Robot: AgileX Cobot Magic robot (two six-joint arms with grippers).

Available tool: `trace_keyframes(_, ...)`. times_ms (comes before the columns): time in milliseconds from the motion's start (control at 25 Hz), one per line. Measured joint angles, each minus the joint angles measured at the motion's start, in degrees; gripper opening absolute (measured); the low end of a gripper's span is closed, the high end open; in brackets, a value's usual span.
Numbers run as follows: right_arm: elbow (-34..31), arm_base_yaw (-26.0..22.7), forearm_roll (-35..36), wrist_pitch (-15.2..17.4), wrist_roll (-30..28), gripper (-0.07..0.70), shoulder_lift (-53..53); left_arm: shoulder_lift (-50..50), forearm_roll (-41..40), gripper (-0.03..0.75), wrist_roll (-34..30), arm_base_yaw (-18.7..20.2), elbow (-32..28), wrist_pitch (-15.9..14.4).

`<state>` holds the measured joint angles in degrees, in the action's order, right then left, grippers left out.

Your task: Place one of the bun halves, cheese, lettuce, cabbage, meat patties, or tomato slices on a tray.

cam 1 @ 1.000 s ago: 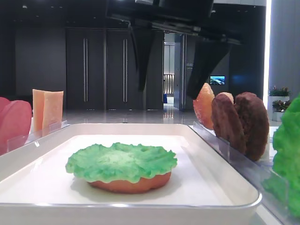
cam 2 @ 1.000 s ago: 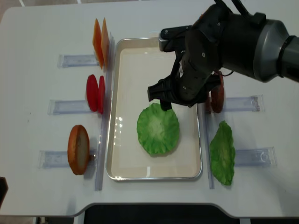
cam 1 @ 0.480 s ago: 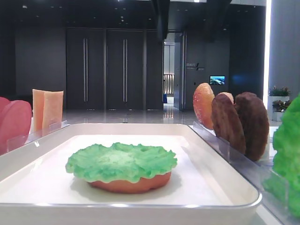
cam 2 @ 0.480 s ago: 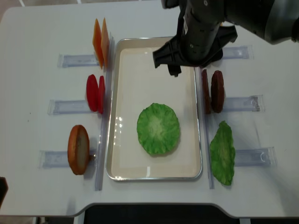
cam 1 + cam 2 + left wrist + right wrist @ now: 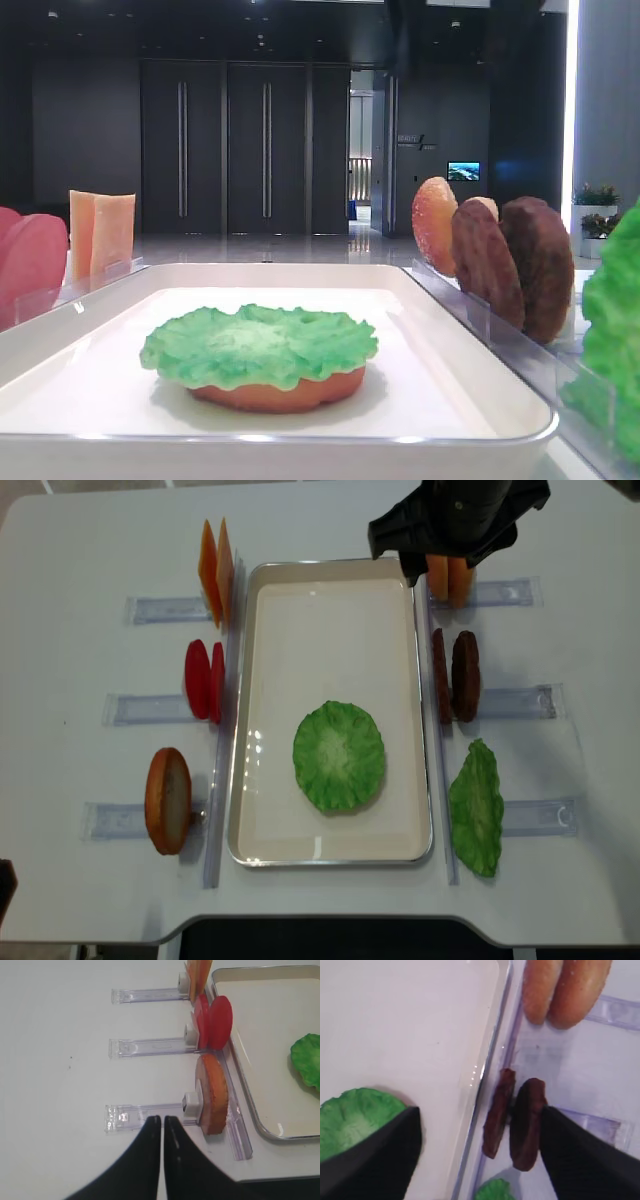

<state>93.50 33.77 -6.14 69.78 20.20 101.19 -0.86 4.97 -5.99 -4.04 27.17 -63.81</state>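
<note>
We see the tabletop evenly and brightly lit from above in the overhead view, with only faint, soft shadows under the food pieces. Small glints sit on the tray rim and its inner left floor. In the low view the hall behind is dim, while a bright white strip burns out at the right edge. The right wrist view is soft and blurred, its dark fingers smeared. The left wrist view is sharper.
</note>
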Motion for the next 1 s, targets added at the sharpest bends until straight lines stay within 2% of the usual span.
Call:
trace_keyframes(520, 0.0, -23.9, 0.8, 0.0, -13.8, 0.477, 0.0, 0.0, 0.0, 0.013, 0.0, 0.0, 0.0, 0.0)
trace_keyframes(720, 0.0, -32.2, 5.2, 0.2, -18.0, 0.477, 0.0, 0.0, 0.0, 0.013, 0.0, 0.0, 0.0, 0.0)
trace_keyframes(880, -0.4, -35.8, 6.1, 0.2, -20.2, 0.477, -0.9, 0.0, 0.0, 0.013, 0.0, 0.0, 0.0, 0.0)
trace_keyframes(1000, -3.1, -36.9, 6.1, 0.2, -21.0, 0.477, -3.5, 0.0, 0.0, 0.013, 0.0, 0.0, 0.0, 0.0)
